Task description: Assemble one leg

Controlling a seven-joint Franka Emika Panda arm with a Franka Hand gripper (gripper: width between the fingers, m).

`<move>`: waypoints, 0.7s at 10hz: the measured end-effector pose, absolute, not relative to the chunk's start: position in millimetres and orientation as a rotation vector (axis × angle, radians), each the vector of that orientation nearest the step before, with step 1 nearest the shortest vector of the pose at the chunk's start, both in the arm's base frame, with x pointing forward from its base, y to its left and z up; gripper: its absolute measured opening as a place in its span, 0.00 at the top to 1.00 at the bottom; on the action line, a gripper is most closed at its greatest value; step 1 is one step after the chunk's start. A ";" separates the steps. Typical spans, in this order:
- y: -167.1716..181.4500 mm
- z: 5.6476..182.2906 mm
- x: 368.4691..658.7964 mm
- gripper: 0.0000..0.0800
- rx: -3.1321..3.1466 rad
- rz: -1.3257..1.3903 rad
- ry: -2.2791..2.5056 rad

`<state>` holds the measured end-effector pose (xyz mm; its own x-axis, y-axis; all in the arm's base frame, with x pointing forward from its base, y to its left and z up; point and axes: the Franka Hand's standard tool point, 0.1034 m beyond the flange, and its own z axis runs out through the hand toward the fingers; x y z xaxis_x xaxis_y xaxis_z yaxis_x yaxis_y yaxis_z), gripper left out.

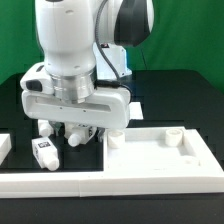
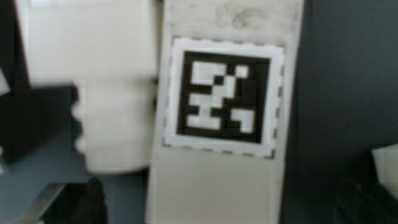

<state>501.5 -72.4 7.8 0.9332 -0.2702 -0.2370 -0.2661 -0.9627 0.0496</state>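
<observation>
In the wrist view a white leg (image 2: pixel 222 180) with a black-and-white tag on its face fills the middle, very close to the camera. A second white leg (image 2: pixel 103 120) with a ribbed end lies beside it. My gripper (image 2: pixel 214 210) straddles the tagged leg; dark blurred shapes flank it, and the open jaws do not press on it. In the exterior view my gripper (image 1: pixel 72 132) is down at the table among the legs: one tagged leg (image 1: pixel 42 151) lies toward the exterior view's left, another (image 1: pixel 46 127) behind it, one (image 1: pixel 77 141) under the hand.
The large flat white tabletop part (image 1: pixel 150 152) with raised rim lies at the exterior view's right, close to the hand. A white wall (image 1: pixel 60 185) runs along the front. A white piece (image 1: pixel 5 147) sits at the left edge. The table is black.
</observation>
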 end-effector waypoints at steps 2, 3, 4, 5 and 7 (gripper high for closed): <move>-72.3 7.7 501.6 0.36 3.072 -0.379 -0.426; -72.4 7.7 501.6 0.36 3.072 -0.379 -0.426; -72.3 7.6 501.6 0.53 3.072 -0.379 -0.426; -72.3 7.7 501.6 0.65 3.072 -0.379 -0.426; -72.3 7.7 501.6 0.65 3.072 -0.379 -0.426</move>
